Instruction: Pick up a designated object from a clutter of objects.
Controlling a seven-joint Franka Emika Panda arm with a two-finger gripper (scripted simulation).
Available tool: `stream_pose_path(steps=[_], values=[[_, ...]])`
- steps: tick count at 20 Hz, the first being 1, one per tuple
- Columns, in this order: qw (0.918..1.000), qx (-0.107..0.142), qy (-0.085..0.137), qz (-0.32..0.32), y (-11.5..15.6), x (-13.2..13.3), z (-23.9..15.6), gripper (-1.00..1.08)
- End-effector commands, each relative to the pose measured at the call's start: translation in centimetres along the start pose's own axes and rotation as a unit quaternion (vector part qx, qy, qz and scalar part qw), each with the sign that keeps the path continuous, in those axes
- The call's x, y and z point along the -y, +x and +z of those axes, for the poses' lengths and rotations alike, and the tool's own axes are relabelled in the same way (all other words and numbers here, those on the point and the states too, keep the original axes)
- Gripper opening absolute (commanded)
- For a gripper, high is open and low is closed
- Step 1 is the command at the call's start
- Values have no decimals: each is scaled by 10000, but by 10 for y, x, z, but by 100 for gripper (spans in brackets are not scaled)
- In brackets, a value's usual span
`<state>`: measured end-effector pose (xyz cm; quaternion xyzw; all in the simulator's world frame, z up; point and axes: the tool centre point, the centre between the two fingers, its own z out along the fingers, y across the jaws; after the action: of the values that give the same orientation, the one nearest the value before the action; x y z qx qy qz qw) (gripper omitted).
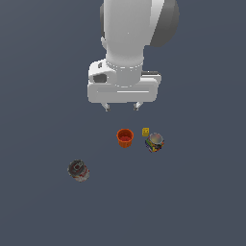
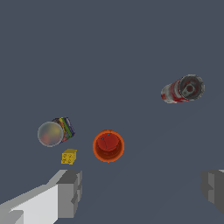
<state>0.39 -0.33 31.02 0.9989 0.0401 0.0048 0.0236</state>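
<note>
The tiny yellow studded brick sits on the grey floor between the orange-red cup and the multicoloured can, close to the can. My gripper hangs open and empty well above them, behind the cup in the exterior view. In the wrist view the brick lies near one grey fingertip, beside the cup and just by the multicoloured can. The dark grey-and-red can stands apart toward the exterior view's left; it also shows in the wrist view.
The plain dark grey floor spreads all around the objects. The white arm body rises above the gripper.
</note>
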Motion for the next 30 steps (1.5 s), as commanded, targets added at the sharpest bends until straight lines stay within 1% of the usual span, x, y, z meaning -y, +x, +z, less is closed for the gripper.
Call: stream_pose_path(steps=[1, 9, 17, 23, 30], values=[[10000, 0, 0, 0, 0, 0, 0, 100], [9998, -120, 110, 143, 7, 6, -8, 100], [9997, -118, 121, 153, 7, 11, 0, 100], [9997, -105, 146, 175, 6, 28, 26, 100], [9995, -72, 192, 231, -4, 62, 80, 100]])
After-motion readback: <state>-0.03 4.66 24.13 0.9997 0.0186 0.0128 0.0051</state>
